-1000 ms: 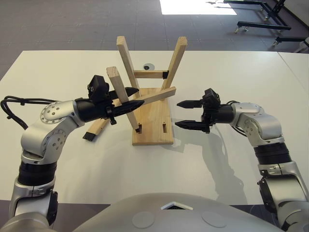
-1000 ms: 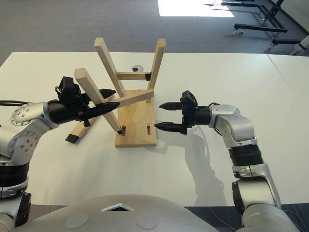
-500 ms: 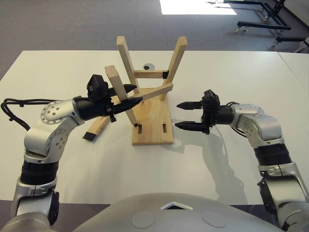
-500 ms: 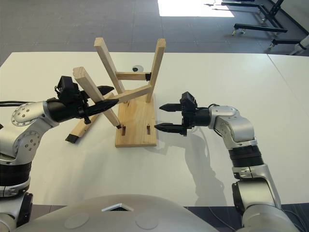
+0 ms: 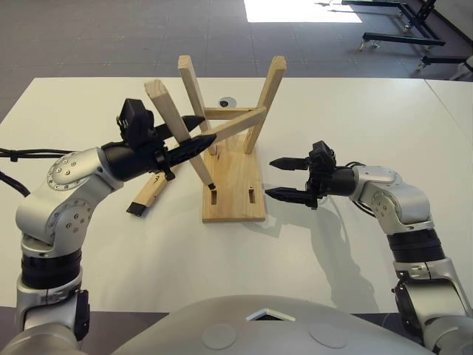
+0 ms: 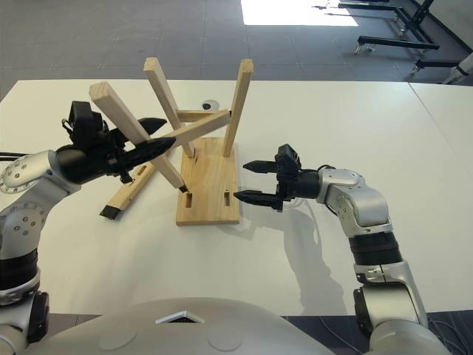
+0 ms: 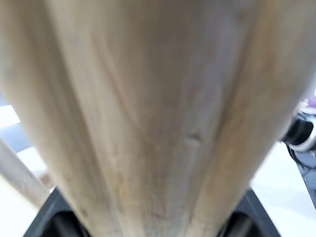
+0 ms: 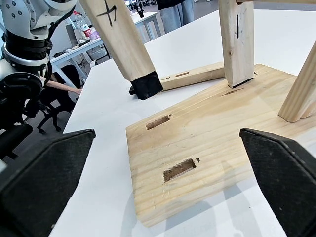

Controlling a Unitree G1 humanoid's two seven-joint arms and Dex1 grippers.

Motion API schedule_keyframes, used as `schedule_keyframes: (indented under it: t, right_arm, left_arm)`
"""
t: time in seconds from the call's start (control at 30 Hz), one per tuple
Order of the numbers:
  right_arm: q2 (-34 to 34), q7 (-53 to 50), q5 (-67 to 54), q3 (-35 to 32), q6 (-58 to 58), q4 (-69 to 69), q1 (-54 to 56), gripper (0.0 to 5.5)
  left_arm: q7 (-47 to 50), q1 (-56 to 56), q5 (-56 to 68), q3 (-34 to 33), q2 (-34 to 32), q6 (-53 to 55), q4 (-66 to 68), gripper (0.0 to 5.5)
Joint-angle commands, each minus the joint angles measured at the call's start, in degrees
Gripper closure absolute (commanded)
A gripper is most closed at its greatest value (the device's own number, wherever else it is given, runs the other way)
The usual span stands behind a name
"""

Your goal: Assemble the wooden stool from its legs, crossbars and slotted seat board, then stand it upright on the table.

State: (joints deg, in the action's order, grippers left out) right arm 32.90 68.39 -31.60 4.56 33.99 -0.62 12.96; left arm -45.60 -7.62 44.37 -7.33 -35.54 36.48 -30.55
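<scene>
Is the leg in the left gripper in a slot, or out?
Out: black tip of the leg hangs clear of the seat board; both near slots are empty.

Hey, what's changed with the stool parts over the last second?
The left gripper, shut on a leg with its crossbar, lifted it up and toward the robot's left; its black tip now hangs above the seat board. The right gripper stays open beside the board; standing legs and spare leg unmoved.
</scene>
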Motion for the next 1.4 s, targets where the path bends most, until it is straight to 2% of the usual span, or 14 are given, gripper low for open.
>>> schedule_keyframes:
  t: [0.03, 0.23, 0.53, 0.83, 1.4]
  right_arm:
    - [-0.05, -0.81, -0.2, -0.24, 0.21, -0.94, -0.51, 0.1]
    - [-0.28, -0.66, -0.1, 0.45, 0.23, -0.51, 0.33, 0.1]
    - [-0.67, -0.71, -0.15, 1.23, 0.54, -0.72, 0.64, 0.1]
    - [-0.88, -0.75, -0.04, 1.61, 0.73, -0.4, 1.02, 0.1]
    - [-1.29, -0.44, 0.06, 2.35, 1.16, 0.51, 2.59, 0.1]
  left_arm:
    - [-5.91, 2.66, 0.25, -2.19, -0.39, -4.45, 4.93, 3.47]
    - [-13.64, 1.08, 3.82, -2.89, 0.4, -5.59, 12.86, 3.47]
    - [-21.26, -1.75, -4.95, 1.56, 1.29, -16.83, 20.36, 3.47]
    - [-25.35, -8.29, -2.11, 2.11, 3.45, -15.65, 26.05, 3.47]
    - [-36.57, -8.51, -8.02, 7.57, 5.02, -22.9, 35.2, 3.47]
